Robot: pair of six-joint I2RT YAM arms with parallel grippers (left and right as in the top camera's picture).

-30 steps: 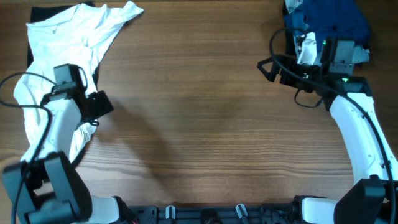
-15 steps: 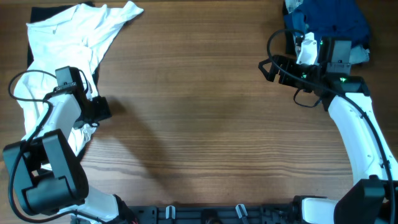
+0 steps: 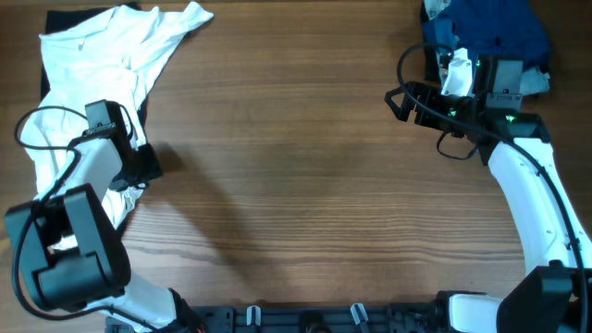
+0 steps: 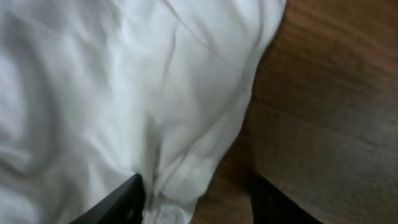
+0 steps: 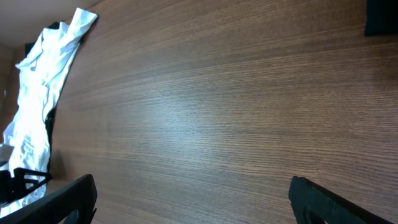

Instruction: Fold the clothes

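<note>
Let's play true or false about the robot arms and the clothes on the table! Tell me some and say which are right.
1. The crumpled white thin T-shirt lies on the brown wooden table by the left arm. True.
2. The right pincer is holding the T-shirt. False: it is open over bare wood, holding nothing.
3. The left pincer is at the T-shirt's edge. True.
4. The T-shirt is neatly folded. False: it is wrinkled and unfolded.
5. The dark blue clothes pile sits near the right arm. True.
</note>
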